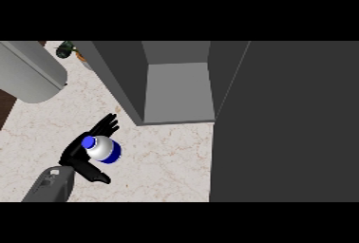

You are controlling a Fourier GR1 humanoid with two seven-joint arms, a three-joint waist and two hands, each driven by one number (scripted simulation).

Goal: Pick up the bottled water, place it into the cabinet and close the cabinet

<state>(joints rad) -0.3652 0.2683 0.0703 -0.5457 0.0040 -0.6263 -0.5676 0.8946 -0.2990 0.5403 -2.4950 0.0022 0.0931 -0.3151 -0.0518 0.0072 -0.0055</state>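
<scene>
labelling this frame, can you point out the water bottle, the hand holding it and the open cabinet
bottled water (102, 148): head view, on its white side just below the blue cap.
left hand (76, 153): head view, on the black palm left of the bottle.
cabinet (176, 90): head view, on the pale inner floor of the open compartment.

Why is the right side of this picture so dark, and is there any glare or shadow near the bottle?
Head view: the dark mass at right is the open cabinet door, evenly grey with no glare; the cabinet's inside is lit paler. The bottled water shows a soft highlight on its white side, in the left hand. The marble counter is evenly lit, no distinct shadows.
</scene>
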